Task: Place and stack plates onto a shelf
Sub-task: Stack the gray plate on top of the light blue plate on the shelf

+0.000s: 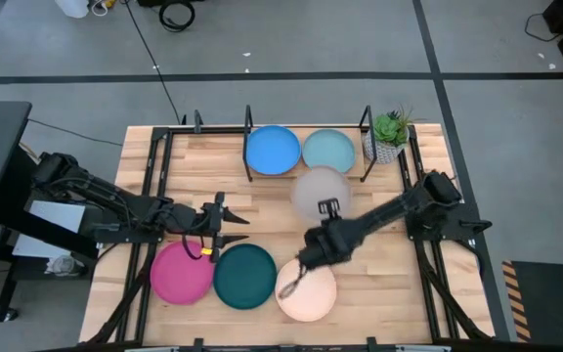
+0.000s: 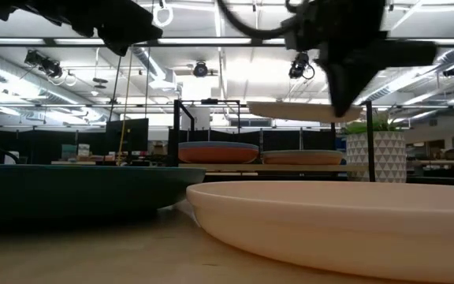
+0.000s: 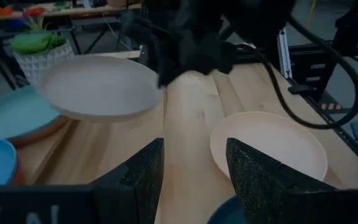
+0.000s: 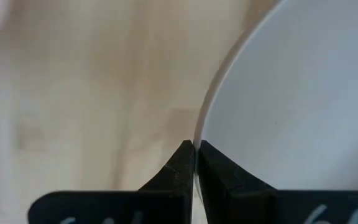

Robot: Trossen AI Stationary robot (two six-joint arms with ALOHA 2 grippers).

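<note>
Holding the grey plate (image 1: 321, 192) by its rim above the desk (image 1: 272, 205), the right claw (image 1: 326, 209) nears the shelf (image 1: 249, 127), where blue (image 1: 273, 150) and light blue (image 1: 329, 150) plates lie; magenta (image 1: 181, 273), dark teal (image 1: 244, 276) and cream (image 1: 307, 289) remain. The left claw (image 1: 225, 229) waits, fingers apart.

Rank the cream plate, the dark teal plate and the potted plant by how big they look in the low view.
1. Cream plate
2. Dark teal plate
3. Potted plant
Nearness inflates both plates; from above they match.

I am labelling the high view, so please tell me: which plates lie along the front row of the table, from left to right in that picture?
magenta plate → dark teal plate → cream plate
</note>
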